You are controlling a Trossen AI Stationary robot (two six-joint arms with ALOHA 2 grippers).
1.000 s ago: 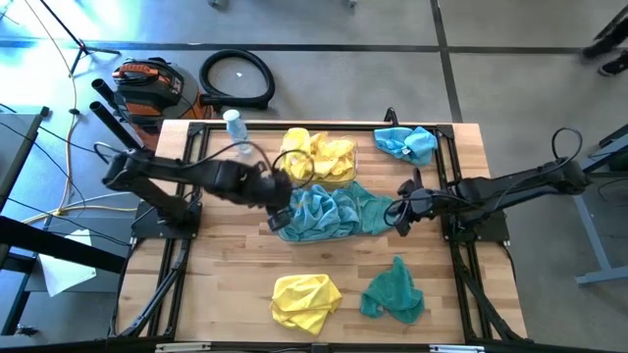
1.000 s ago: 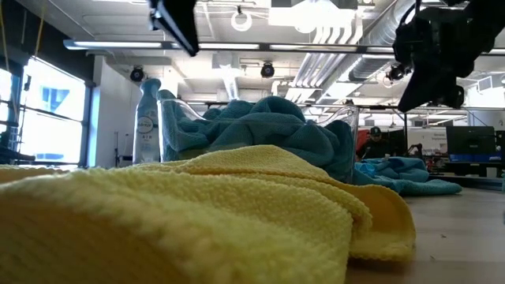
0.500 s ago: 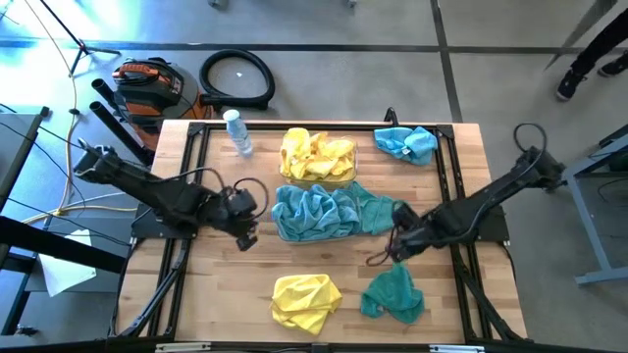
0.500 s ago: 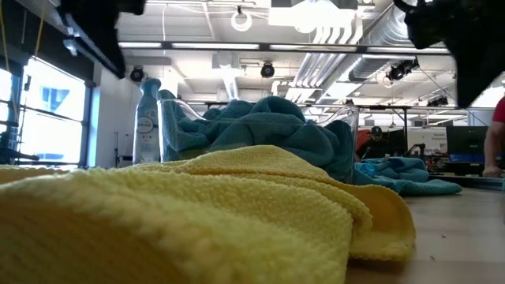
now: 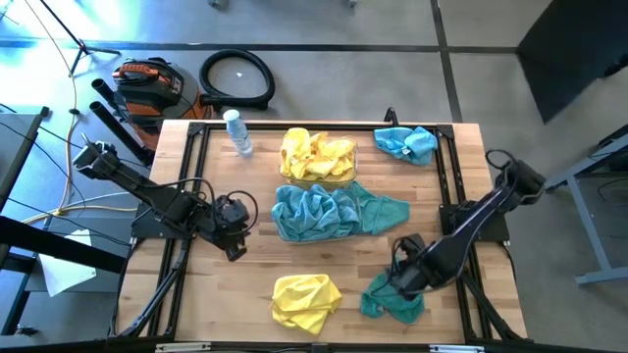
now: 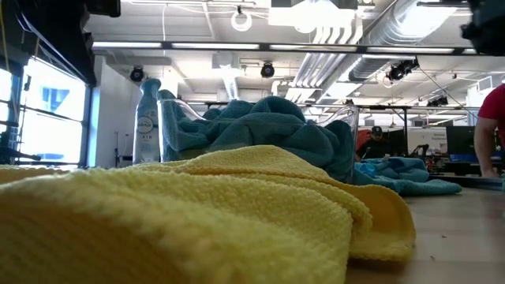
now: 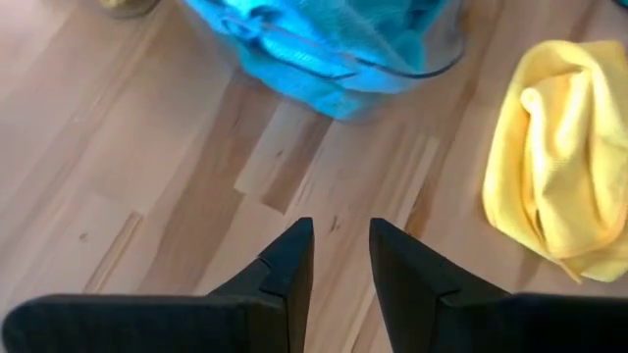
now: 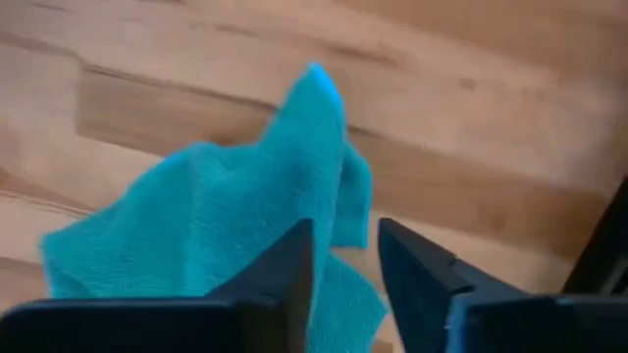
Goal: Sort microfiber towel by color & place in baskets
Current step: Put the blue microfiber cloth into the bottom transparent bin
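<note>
Near the table's middle, a clear basket (image 7: 444,47) holds teal towels (image 5: 314,212), and one of them drapes over its right side. Behind it, yellow towels (image 5: 316,157) fill the other basket. A loose teal towel (image 5: 392,294) and a loose yellow towel (image 5: 304,299) lie near the front edge. A light blue towel (image 5: 404,142) lies at the far right. My right gripper (image 8: 343,250) is open just over the loose teal towel (image 8: 226,216). My left gripper (image 7: 340,245) is open over bare wood, left of the teal basket.
A clear spray bottle (image 5: 235,130) stands at the far left of the table. Black frame rails (image 5: 191,196) run along both sides. The wood between the loose towels and the teal basket is bare. A person's arm (image 6: 489,126) shows in the room beyond.
My right gripper has left the right side of the teal basket and gone toward the near edge, down over the loose teal towel. My left gripper has drawn back from the teal basket toward the table's left edge. The towels have stayed where they were.
</note>
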